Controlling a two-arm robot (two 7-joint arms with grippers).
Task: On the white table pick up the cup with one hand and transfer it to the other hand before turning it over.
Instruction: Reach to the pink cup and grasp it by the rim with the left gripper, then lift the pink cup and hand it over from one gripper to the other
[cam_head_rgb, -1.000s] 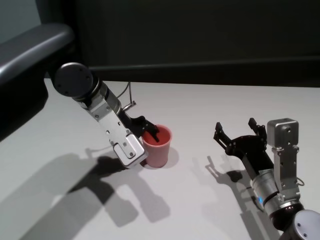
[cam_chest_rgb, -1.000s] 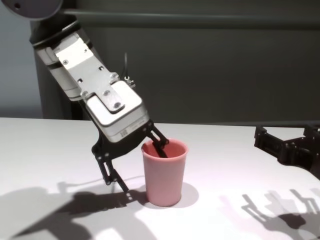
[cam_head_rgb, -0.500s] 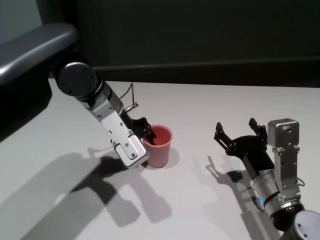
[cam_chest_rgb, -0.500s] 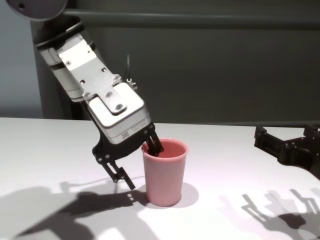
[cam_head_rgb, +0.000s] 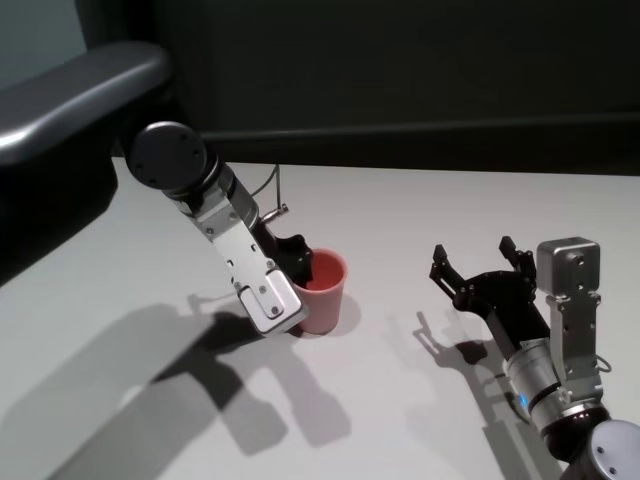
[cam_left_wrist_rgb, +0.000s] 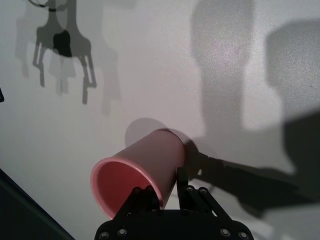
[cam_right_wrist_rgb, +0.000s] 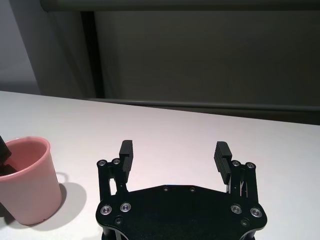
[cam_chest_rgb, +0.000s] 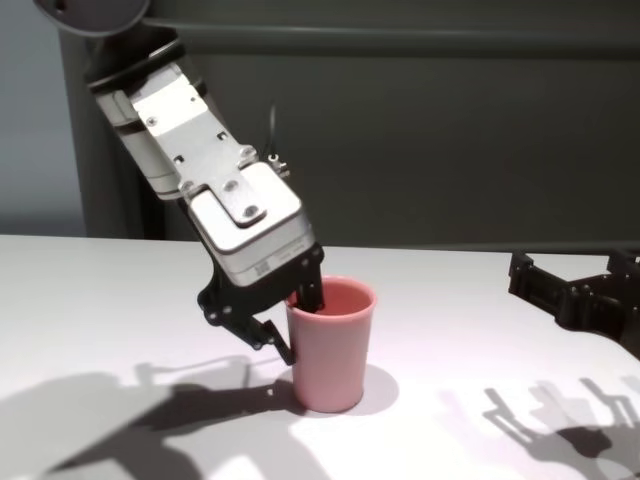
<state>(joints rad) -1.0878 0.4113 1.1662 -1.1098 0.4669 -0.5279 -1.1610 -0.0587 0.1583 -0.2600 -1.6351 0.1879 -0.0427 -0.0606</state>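
The salmon-pink cup (cam_head_rgb: 324, 296) (cam_chest_rgb: 332, 350) stands upright on the white table (cam_head_rgb: 420, 210), left of centre. My left gripper (cam_head_rgb: 300, 283) (cam_chest_rgb: 299, 322) reaches down at a slant from the left onto the cup's near-left rim. One finger is inside the cup and the other is by its outer wall, and the gripper is still closing on the wall. The left wrist view shows the cup (cam_left_wrist_rgb: 145, 167) with its rim between the fingertips (cam_left_wrist_rgb: 186, 191). My right gripper (cam_head_rgb: 478, 260) (cam_right_wrist_rgb: 172, 152) hovers open to the right, pointing towards the table's far edge, well apart from the cup.
A dark wall runs along the table's far edge (cam_head_rgb: 400, 165). A grey rounded body (cam_head_rgb: 70, 90) overhangs the back left corner. Bare tabletop lies between the cup and the right gripper, crossed by arm shadows.
The left gripper's jaws are closing from wide open around the cup's wall, and the arm has shifted slightly right. The cup and right arm have stayed put.
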